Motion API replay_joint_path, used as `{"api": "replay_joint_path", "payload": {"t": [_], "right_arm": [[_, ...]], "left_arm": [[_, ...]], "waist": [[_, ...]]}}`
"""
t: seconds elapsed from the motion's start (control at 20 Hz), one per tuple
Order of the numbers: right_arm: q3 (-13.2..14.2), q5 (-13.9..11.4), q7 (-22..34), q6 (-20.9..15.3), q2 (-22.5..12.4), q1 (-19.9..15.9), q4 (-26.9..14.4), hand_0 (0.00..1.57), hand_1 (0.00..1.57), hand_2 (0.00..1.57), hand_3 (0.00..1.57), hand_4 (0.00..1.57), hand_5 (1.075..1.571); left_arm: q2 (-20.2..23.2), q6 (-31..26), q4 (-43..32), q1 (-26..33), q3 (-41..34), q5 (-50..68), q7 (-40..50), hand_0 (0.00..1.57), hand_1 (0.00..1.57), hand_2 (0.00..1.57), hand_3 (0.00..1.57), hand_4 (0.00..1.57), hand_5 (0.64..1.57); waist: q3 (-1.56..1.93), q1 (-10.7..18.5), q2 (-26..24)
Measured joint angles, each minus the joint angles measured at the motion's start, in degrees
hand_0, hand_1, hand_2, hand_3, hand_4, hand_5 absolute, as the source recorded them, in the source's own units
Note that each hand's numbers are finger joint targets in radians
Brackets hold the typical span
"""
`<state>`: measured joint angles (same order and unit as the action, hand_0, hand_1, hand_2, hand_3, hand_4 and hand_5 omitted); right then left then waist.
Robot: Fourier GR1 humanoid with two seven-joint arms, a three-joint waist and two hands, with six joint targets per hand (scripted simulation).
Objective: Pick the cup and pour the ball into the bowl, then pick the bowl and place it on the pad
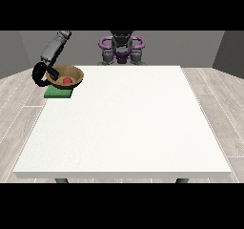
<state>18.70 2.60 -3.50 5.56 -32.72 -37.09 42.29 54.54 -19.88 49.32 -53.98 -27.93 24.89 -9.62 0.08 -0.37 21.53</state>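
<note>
Now hand gripping bowl rim — w/ ball

Grey arm slants down from the far left, ending in a black hand at the view's left, fingers curled in a hook shape. Torso with purple shoulder rings sits far centre. No other hand is visible.

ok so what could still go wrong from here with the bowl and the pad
1. The bowl sits over the green pad only partly, with its right side reaching past the pad's edge, so it might end up off-centre or tip if released here.
2. The pad lies at the table's left edge, so a sideways nudge could push it over.
3. The red ball inside may roll out if the hand at the view's left tilts the bowl.
</note>
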Motion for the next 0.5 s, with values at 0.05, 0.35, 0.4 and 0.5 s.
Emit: {"api": "replay_joint_path", "payload": {"t": [0.05, 0.35, 0.4, 0.5], "right_arm": [[0.2, 0.1, -0.21, 0.27, -0.23, -0.66, -0.84, 1.57, 1.57, 1.57, 0.78, 1.29, 1.551], [2.26, -0.4, -6.37, 1.16, -3.99, -2.61, -7.07, 1.57, 1.57, 1.57, 0.21, 1.28, 1.554], [2.51, -0.44, -7.49, 1.6, -4.62, -2.76, -7.86, 1.57, 1.57, 1.57, 0.32, 1.28, 1.556], [3.02, -0.61, -8.88, 2.04, -5.75, -3.11, -10.05, 1.57, 1.57, 1.57, 0.59, 1.27, 1.563]], "left_arm": [[0.01, 0.38, 0.48, -0.26, 0.18, -0.05, 0.15, 0.0, 0.0, 0.0, 0.0, 0.2, 1.532], [1.12, 2.26, 5.41, -2.23, -0.1, 1.62, 3.02, 0.0, 0.0, 0.0, 0.0, 0.0, 1.538], [1.49, 2.27, 5.95, -2.43, -0.35, 2.04, 3.38, 0.0, 0.0, 0.0, 0.0, 0.0, 1.532], [0.75, 3.12, 8.24, -2.13, -0.19, 2.74, 4.39, 0.0, 0.0, 0.0, 0.0, 0.0, 1.531]], "waist": [[0.0, 0.0, 0.37], [0.04, 1.12, 4.45], [0.05, 1.04, 5.02], [0.06, 1.34, 5.19]]}}
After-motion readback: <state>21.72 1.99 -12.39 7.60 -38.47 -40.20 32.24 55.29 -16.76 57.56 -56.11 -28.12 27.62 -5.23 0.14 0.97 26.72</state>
